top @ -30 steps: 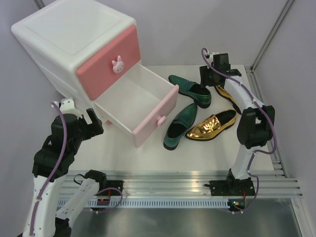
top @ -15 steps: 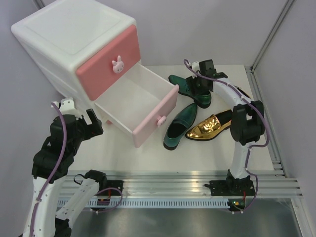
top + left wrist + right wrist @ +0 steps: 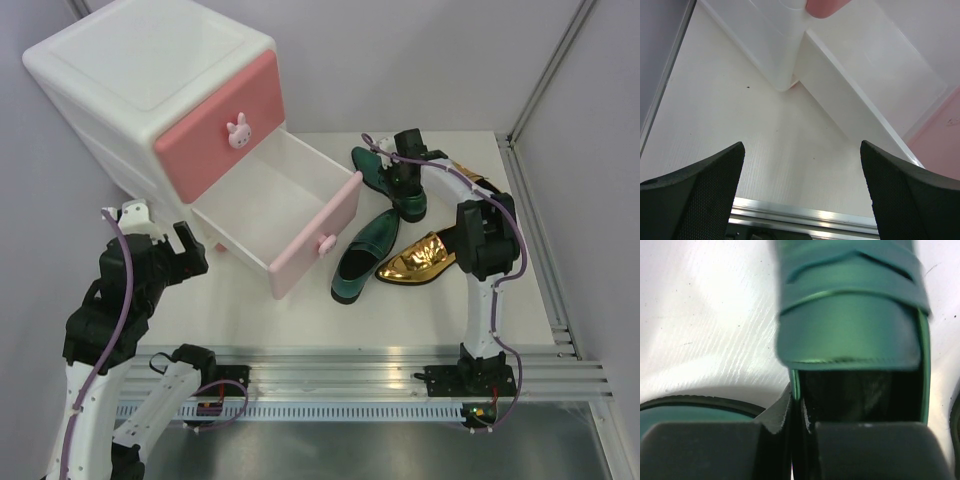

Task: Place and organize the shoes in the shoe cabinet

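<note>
The shoe cabinet (image 3: 150, 70) stands at the back left with its pale pink lower drawer (image 3: 320, 215) pulled out and nothing in it. One green shoe (image 3: 375, 172) lies at the back. My right gripper (image 3: 408, 188) is shut on its side wall, one finger inside the opening and one outside, as the right wrist view shows: gripper (image 3: 801, 405), shoe (image 3: 850, 315). The other green shoe (image 3: 365, 255) and a gold shoe (image 3: 425, 258) lie in front. A second gold shoe (image 3: 472, 181) peeks from behind the right arm. My left gripper (image 3: 185, 245) hangs open beside the drawer.
In the left wrist view the open left gripper (image 3: 802, 200) sits over bare table, with the cabinet corner (image 3: 770, 40) and the drawer's white side (image 3: 865, 90) ahead. A metal rail (image 3: 400, 375) runs along the near edge. Walls close off the back and right.
My right gripper swung left from the back right, came down over the back green shoe and shut on its side wall. The shoe shifted slightly. The left arm stayed still.
</note>
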Available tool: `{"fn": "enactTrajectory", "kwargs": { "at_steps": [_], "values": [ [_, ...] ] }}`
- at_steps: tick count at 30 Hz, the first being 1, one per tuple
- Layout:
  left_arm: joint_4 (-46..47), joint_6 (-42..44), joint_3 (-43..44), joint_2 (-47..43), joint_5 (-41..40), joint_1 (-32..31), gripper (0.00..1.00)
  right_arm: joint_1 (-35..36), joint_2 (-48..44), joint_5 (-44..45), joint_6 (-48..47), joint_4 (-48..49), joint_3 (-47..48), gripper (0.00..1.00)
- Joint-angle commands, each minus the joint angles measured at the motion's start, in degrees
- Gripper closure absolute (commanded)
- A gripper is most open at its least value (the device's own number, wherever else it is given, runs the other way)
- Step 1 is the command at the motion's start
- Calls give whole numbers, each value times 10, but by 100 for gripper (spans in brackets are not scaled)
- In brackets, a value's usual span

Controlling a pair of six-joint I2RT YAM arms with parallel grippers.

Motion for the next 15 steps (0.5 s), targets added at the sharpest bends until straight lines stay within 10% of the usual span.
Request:
{"fn": "enactTrajectory", "kwargs": {
  "at_steps": [1, 15],
  "values": [
    [8, 17, 8, -1, -14, -2, 0, 6, 7, 9, -13, 4, 18, 99],
    [11, 21, 22, 2, -4, -2, 0, 5, -168, 80, -12, 7, 25, 99]
  ]
}}
